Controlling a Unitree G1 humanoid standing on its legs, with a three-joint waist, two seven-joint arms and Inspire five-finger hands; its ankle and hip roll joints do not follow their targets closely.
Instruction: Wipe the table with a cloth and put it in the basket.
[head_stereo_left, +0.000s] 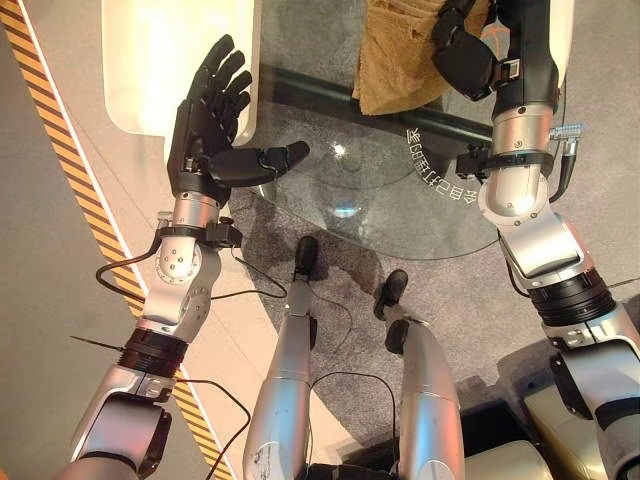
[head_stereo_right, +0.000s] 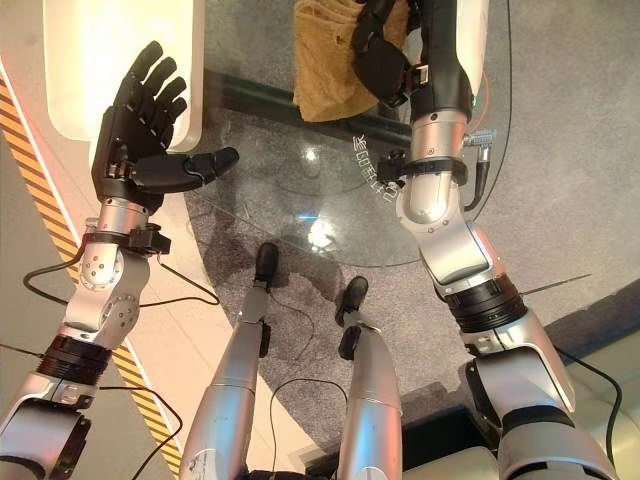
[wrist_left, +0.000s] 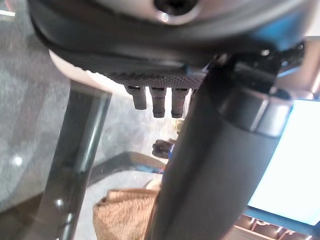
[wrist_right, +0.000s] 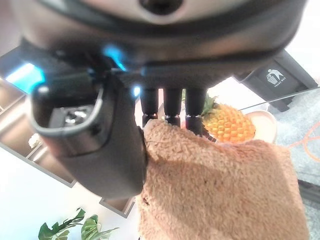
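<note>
Round glass table (head_stereo_left: 400, 215) takes up the middle. The tan cloth (head_stereo_left: 400, 60) hangs over its far part, pinched between the right hand's (head_stereo_left: 462, 55) curled fingers and thumb. Left hand (head_stereo_left: 205, 125) is up by the table's left edge, fingers spread, nothing in it.

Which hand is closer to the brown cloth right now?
Right. The right hand is gripping the cloth over the glass table; the left hand hovers open, apart from it.

Right hand (head_stereo_left: 462, 52) grips tan cloth (head_stereo_left: 400, 55) above glass table (head_stereo_left: 400, 200); left hand (head_stereo_left: 208, 120) open.
</note>
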